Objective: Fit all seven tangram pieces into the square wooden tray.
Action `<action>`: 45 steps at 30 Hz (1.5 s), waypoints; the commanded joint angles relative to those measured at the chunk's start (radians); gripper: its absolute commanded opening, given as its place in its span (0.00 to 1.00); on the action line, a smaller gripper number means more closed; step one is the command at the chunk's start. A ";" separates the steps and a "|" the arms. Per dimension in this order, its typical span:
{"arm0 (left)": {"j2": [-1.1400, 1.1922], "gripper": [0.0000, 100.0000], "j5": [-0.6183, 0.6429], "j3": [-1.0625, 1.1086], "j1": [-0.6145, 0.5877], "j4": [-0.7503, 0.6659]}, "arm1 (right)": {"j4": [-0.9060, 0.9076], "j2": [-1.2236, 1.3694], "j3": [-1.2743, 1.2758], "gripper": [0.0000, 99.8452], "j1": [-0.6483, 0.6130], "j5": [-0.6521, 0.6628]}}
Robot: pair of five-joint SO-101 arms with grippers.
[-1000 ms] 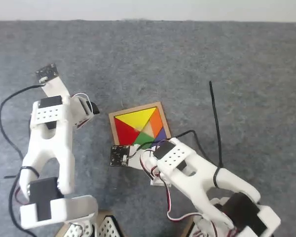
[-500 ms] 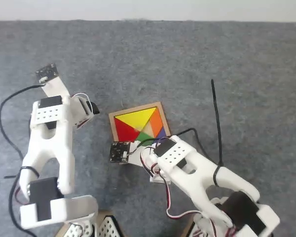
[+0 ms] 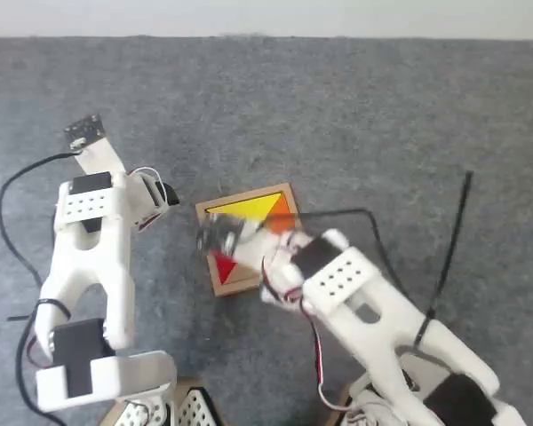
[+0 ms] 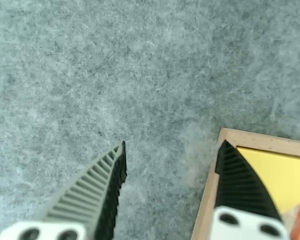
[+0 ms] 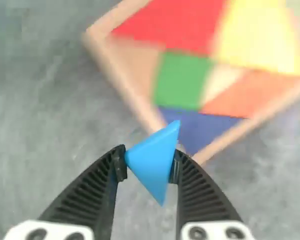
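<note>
My right claw (image 5: 148,153) pinched the blue triangle (image 5: 154,162) close to the wooden tray's (image 5: 113,75) edge. My left claw (image 4: 173,146) hung wide open beside the tray's corner.

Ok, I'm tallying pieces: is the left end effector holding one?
No, the left end effector is open, with only grey mat in its gap, beside the tray corner.

Grey felt tabletop (image 3: 382,106), perhaps a pale wall (image 3: 266,16) behind.
</note>
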 commanded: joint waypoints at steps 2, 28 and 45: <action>-0.009 0.27 0.006 -0.018 0.002 -0.002 | -0.045 0.145 -0.210 0.05 0.051 -0.196; -0.012 0.27 0.006 -0.018 0.002 -0.002 | 0.018 0.702 -0.635 0.29 0.087 -0.450; -0.015 0.27 0.006 -0.018 0.002 -0.002 | -0.019 0.802 -0.638 0.04 0.119 -0.328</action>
